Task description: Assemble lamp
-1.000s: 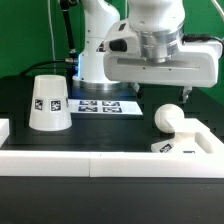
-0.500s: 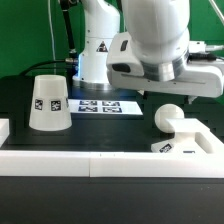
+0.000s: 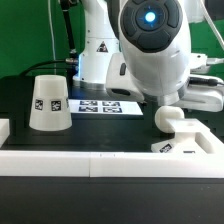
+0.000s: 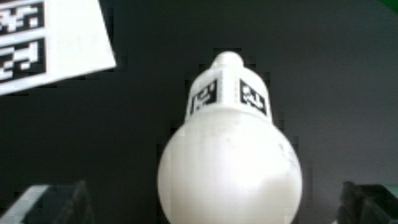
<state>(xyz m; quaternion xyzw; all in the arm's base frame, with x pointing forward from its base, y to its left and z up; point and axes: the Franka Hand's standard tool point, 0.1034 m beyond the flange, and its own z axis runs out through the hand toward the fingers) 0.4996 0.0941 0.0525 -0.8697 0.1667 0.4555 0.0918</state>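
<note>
The bulb (image 4: 231, 150) lies on the black table, with its tagged stem (image 4: 231, 92) pointing away from the wrist camera. My gripper (image 4: 210, 205) is open. One dark finger (image 4: 54, 205) is on one side of the bulb's ball and the other finger (image 4: 365, 203) on the other side, both clear of it. In the exterior view the bulb (image 3: 170, 117) shows at the right behind the flat base (image 3: 188, 140), and my arm's wrist hides the fingers. The cone shade (image 3: 48, 103) stands at the left, far from the gripper.
The marker board (image 3: 100, 106) lies at the back centre and shows in the wrist view (image 4: 45, 45) too. A white rail (image 3: 90, 165) runs along the table's front. The robot pedestal (image 3: 97, 55) stands behind the marker board.
The arm has tilted and swung, so its wrist end now faces the exterior camera and covers the gripper. The bulb, base and shade have not moved.
</note>
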